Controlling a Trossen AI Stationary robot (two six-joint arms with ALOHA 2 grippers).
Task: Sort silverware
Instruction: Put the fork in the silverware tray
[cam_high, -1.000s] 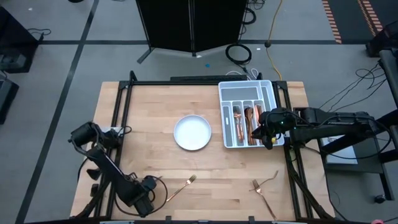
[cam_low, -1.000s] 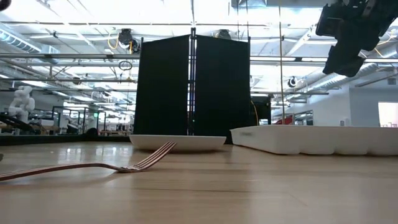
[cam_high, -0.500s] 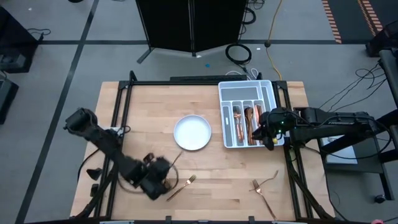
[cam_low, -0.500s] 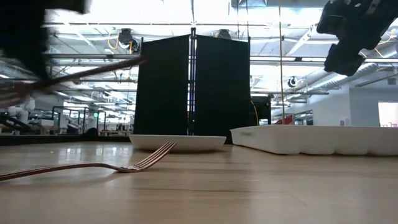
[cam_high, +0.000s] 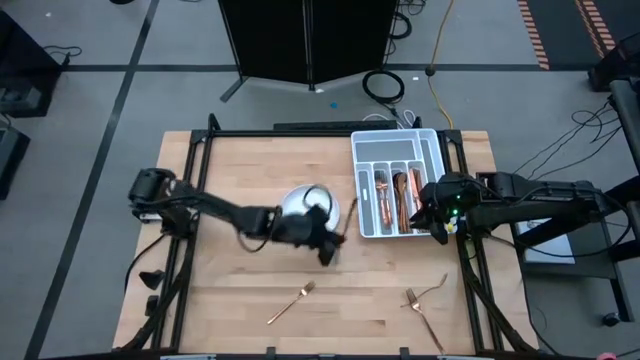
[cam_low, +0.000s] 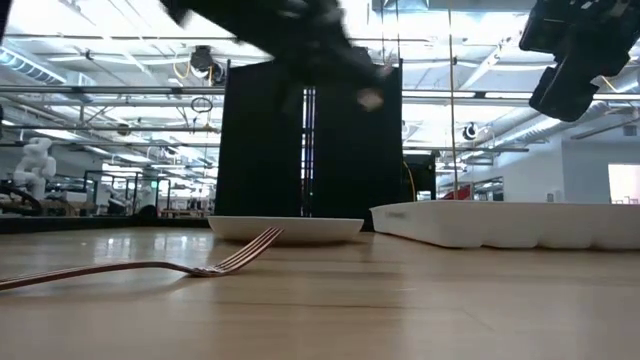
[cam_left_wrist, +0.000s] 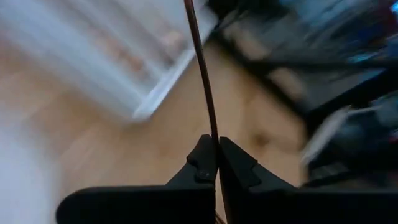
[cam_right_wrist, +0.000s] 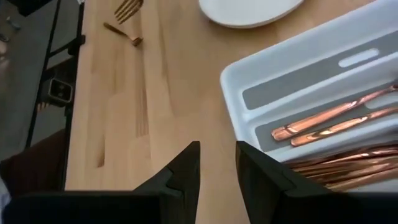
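My left gripper (cam_high: 333, 238) hovers just right of the round white plate (cam_high: 298, 204), shut on a slim copper piece of silverware (cam_high: 351, 212) that points toward the white divided tray (cam_high: 433, 150). Whether it is a fork, spoon or knife I cannot tell. Several copper pieces (cam_high: 395, 197) lie in the tray's slots. My right gripper (cam_high: 436, 216) waits above the tray's near right corner, open with nothing between its fingers (cam_right_wrist: 189, 163). One fork (cam_high: 291, 302) lies flat on the table near the front edge. Two more pieces (cam_high: 426, 302) lie at the near right. My left gripper pinches the slim piece's thin shaft (cam_left_wrist: 212, 132) between its two fingers (cam_left_wrist: 200, 163). The fingers come slanting from the table's left and lie across the piece. It sticks out sideways from the fingertips, lifted clear above the table between plate and tray.
Bare wood lies between the plate and the table's near edge, apart from the loose forks. A black metal frame (cam_high: 190, 200) runs along the table's sides. A tall dark panel (cam_low: 310, 140) stands behind the far edge.
My left gripper has swung up from the table's near left corner toward the far right, ending beside the plate. It has tipped from pointing down to nearly level, carrying the slim piece clear of the table. The fork at the front has stayed put.
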